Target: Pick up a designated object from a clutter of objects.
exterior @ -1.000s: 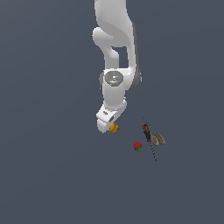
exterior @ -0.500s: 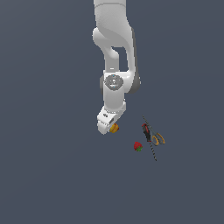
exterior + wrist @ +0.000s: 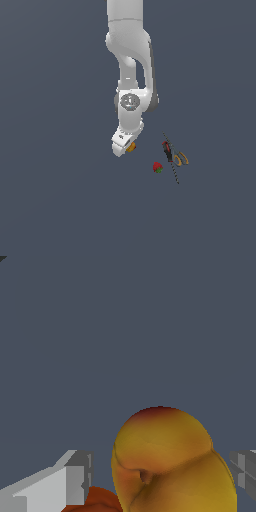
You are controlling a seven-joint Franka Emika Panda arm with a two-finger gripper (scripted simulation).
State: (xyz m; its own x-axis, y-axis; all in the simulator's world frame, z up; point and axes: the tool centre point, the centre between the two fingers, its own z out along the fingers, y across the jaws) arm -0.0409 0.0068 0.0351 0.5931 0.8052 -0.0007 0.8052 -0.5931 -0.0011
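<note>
From the exterior view, my gripper [image 3: 125, 146] hangs just left of the frame's centre, angled down, with a sliver of the yellow-red fruit [image 3: 131, 147] peeking out at its right edge. Lower right of it lie the strawberry [image 3: 158, 167] and the thin dark tool [image 3: 170, 156] with its orange loops [image 3: 181, 159], well apart from me.

In the wrist view the fruit [image 3: 170, 461] fills the lower middle, between my fingers [image 3: 60, 483], which stand wide, not touching it. A creased, orange-red shape shows beside it at the bottom edge.
</note>
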